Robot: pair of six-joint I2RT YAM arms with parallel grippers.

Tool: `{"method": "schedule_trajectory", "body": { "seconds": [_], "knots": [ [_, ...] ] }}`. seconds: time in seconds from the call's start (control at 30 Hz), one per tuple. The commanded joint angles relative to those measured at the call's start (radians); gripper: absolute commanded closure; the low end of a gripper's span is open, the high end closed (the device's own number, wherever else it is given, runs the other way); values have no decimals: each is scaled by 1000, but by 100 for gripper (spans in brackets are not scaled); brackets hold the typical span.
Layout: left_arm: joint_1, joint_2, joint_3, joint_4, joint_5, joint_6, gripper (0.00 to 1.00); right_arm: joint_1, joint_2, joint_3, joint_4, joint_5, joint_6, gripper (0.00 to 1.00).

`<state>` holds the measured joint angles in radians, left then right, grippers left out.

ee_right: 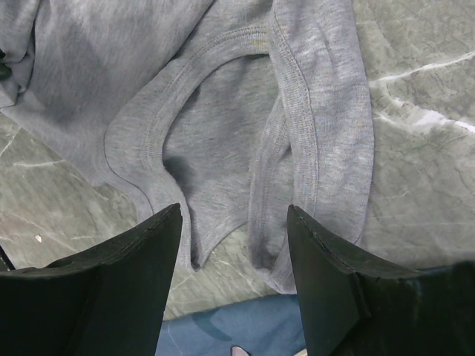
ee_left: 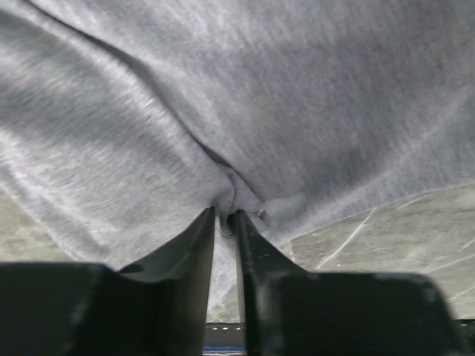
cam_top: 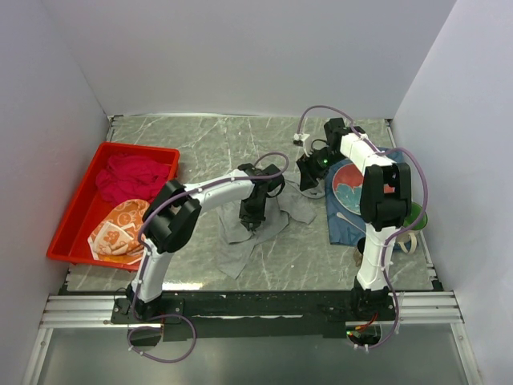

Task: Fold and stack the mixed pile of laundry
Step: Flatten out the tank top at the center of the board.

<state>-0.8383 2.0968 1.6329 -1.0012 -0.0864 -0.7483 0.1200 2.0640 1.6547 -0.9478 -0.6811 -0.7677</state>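
On the table (cam_top: pixel 200 144), mid-way: your grey garment (cam_top: pixel 268 233) lies rumpled, neckline toward the right arm.
Left fingers (ee_left: pixel 202 241): pinched tight on a fold of the grey garment.
Right fingers (ee_right: pixel 156 248): spread wide over the garment's neckline, beside the blue mat (ee_right: pixel 223 334).
Red tray (cam_top: pixel 72 207): holds your pink shirt (cam_top: pixel 128 176) and patterned cloth (cam_top: pixel 120 228).

Arms (cam_top: pixel 215 192) white w/ blk joints, purple cables (cam_top: pixel 324 108); blk fingers (ee_right: pixel 133 289).
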Motion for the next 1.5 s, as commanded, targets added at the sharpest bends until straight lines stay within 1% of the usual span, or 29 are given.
{"method": "schedule_trajectory", "body": {
  "seconds": [0.0,0.1,0.2,0.23,0.3,0.37,0.43,0.63,0.8,0.93,0.97,1.03,1.07,1.1,1.13,1.23,1.33,1.37,1.43,1.47],
  "knots": [
    [-8,-3,36,-45,-39,9,87,4,-30,1,-9,-8,-10,34],
    [-10,-27,28,-50,-45,12,99,7,-41,2,-23,5,-56,34],
    [-7,-81,6,-60,-50,24,99,6,-48,10,-46,25,-160,32],
    [-5,-110,-4,-59,-43,30,99,6,-41,13,-45,55,-195,32],
    [5,-139,-37,-54,-29,32,99,6,-27,39,-37,93,-206,32],
    [13,-178,-70,-45,-18,29,99,6,8,75,-36,142,-205,32],
    [28,-210,-91,-37,-12,24,99,10,39,92,-39,159,-197,32],
    [74,-277,-140,-2,17,10,99,49,82,70,27,224,-180,33],
    [93,-300,-159,10,36,12,99,67,136,109,41,245,-125,37],
    [102,-310,-192,33,56,21,99,76,139,114,66,258,-107,45],
    [105,-310,-203,38,59,23,99,78,140,122,63,259,-107,51],
    [110,-314,-215,52,68,26,99,79,143,125,63,268,-104,56],
    [114,-316,-228,56,70,27,99,79,139,119,70,275,-101,63],
    [116,-319,-232,62,74,29,99,79,134,114,73,279,-101,68],
    [119,-320,-240,75,77,27,99,79,130,109,78,284,-102,76],
    [127,-322,-271,96,103,27,98,79,111,83,89,288,-107,88],
    [134,-322,-284,122,122,27,92,79,97,77,92,282,-102,93],
    [136,-320,-288,131,132,27,86,79,96,77,90,275,-99,93],
    [137,-316,-289,138,140,27,80,81,91,80,83,269,-96,93],
    [139,-314,-289,145,145,29,76,79,91,82,80,264,-93,93]
  ]
}}
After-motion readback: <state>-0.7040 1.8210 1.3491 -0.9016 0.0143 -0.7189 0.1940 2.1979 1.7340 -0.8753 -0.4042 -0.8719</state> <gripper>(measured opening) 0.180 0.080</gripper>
